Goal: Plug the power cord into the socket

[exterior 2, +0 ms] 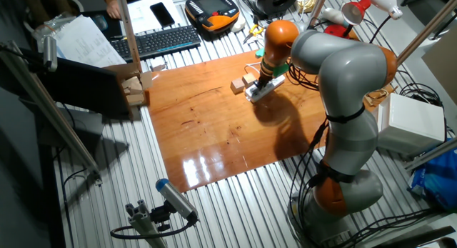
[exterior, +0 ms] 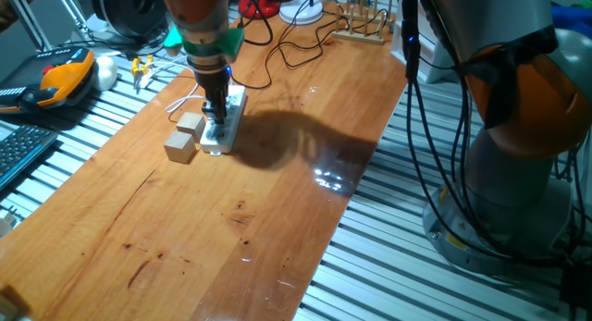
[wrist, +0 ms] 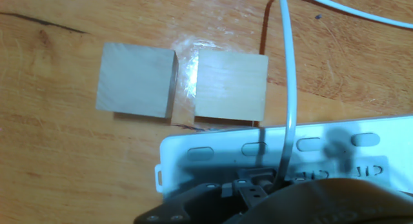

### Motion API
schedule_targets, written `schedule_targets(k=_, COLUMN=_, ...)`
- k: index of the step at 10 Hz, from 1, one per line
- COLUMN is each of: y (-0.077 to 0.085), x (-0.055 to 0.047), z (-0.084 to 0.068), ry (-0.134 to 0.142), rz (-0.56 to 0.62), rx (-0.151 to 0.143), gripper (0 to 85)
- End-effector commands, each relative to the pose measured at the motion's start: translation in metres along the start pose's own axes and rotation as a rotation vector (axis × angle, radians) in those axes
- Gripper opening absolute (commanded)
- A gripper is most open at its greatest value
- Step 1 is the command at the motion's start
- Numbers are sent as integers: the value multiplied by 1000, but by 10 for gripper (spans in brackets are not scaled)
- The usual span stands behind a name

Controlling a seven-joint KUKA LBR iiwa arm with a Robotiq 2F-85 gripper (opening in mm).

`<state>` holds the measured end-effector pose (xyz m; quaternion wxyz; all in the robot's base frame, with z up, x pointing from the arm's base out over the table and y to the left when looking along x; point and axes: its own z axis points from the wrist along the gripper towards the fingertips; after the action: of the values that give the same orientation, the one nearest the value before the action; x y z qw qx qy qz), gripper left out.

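The wooden table (exterior: 277, 219) fills the centre of both fixed views, and the robot arm (exterior 2: 343, 98) reaches from the right of the frame to its upper part. There the socket (exterior: 225, 125), a long white strip, lies flat left of centre in one fixed view, with two tan blocks (exterior: 185, 136) just beside its left edge; in the hand view it runs along the lower edge and the blocks sit above it, the right one touching or almost touching the strip. The gripper (exterior: 215, 110) stands straight down over the near end of the strip, so the step in hand looks like the insertion itself: the plug is being lined up with, or pressed into, an outlet. The power cord (wrist: 288, 88) rises as a thin white line from the fingers toward the top of the hand view, and another stretch crosses the upper right corner. The plug is hidden beneath the dark gripper body, so whether it is seated cannot be told, but the fingers are slightly apart, and the cord leading into them suggests a hold. The next move probably calls for a straight downward push, prongs square to the slots, without shoving the loose strip. A cardboard box and a white box stand beside the table.
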<state>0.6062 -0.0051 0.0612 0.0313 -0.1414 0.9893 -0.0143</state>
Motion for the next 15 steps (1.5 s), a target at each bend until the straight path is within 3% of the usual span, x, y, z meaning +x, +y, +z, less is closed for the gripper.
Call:
schedule_targets(k=1, y=0, x=-1, z=-1, ry=1, rz=0, rx=5, gripper=0)
schedule_targets(k=2, y=1, x=-1, z=-2, ry=4, rz=1, rx=15, gripper=0)
schedule_targets(k=3, y=2, x=-2, z=-3, ry=5, rz=9, rx=18, gripper=170)
schedule_targets(k=5, y=4, x=-3, z=-4, ry=-1, rz=17, rx=34, gripper=170)
schedule_targets(k=8, y=5, x=-4, z=-2, ry=-3, rz=20, rx=31, gripper=170)
schedule_targets(k=9, y=5, x=-4, z=-2, ry=-4, rz=20, rx=33, gripper=340)
schedule_targets(k=12, y=4, x=-5, z=-1, ry=-7, rz=34, rx=24, gripper=340)
schedule_targets(k=13, y=4, x=-5, z=-1, ry=-5, rz=41, rx=18, gripper=510)
schedule_targets(k=15, y=7, x=-1, z=-10, ry=-5, rz=60, rx=13, gripper=510)
